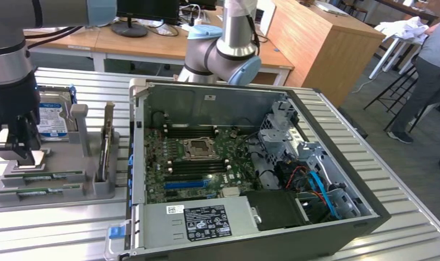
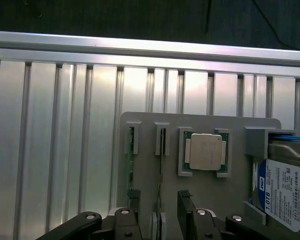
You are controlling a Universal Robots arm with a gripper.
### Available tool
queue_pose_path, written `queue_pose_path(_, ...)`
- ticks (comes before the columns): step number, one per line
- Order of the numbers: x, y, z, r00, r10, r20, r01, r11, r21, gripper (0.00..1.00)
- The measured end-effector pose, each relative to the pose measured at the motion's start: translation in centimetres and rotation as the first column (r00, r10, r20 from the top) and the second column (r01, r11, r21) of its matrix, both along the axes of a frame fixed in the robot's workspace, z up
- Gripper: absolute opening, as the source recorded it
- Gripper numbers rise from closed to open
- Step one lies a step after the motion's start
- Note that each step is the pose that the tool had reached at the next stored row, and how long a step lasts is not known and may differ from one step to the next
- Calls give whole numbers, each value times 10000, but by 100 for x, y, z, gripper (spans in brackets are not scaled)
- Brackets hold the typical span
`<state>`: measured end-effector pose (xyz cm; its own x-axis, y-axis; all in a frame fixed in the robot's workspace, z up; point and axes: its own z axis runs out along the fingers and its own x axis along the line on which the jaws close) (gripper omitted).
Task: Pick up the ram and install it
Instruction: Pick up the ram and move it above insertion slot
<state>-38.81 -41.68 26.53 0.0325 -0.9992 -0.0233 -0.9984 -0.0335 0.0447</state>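
Gripper (image 2: 159, 207) hangs over the grey holder (image 1: 89, 187), its fingers (image 2: 187, 202) spread and holding nothing. In the wrist view the thin edge of the ram (image 2: 162, 142) runs in line with the gap between the fingers; contact cannot be judged.

Ram (image 1: 42, 176): long, narrow green board with a pale label, seated in a slot of the holder, just beside the CPU (image 1: 31, 157). Seen from above it is a dark-green sliver.

Count on the holder:
- two memory sticks, the ram and a second stick (image 1: 37, 191) in the next slot, farther from the CPU
- one CPU, square and silver-topped (image 2: 205, 152)
- one hard drive (image 1: 53, 117) with a blue-and-white label
- one expansion card (image 1: 104, 147), upright, on the side toward the computer case (image 1: 205, 223)

Computer case: one, lying open, with the green motherboard and a bare socket (image 1: 202, 148) exposed.

Surface: table (image 1: 74, 239) of ribbed aluminium slats.

Room: wooden desks behind, a second arm (image 1: 223, 49) mounted past the case, and a person (image 1: 430, 70) standing at the exterior view's right.
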Motion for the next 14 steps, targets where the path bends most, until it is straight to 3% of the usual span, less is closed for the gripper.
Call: queue_pose_path(14, 0, -177, 0, 10000, 0, 0, 0, 10000, 0, 43)
